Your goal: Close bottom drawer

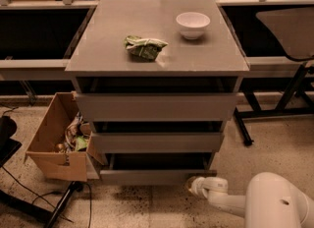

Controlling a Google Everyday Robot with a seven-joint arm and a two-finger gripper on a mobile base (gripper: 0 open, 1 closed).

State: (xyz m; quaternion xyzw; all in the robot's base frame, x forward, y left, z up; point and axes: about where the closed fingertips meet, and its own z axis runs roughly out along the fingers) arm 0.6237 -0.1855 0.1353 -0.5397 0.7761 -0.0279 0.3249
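Note:
The bottom drawer [152, 176] is the narrowest grey front at the foot of the grey cabinet [157, 50]. It stands pulled out, with a dark gap showing above its front panel. My gripper [192, 185] is low at the drawer's right front corner, right by the panel; its white arm [255, 203] reaches in from the lower right. Above it are the mid-width drawer front [157, 141] and the widest drawer front [156, 106], both slightly out.
A white bowl [193, 24] and a crumpled green bag [143, 47] lie on the cabinet top. An open cardboard box [58, 143] of items stands at the left of the drawers. Black stand legs [59, 205] cross the floor at lower left. Table legs [260, 114] stand at right.

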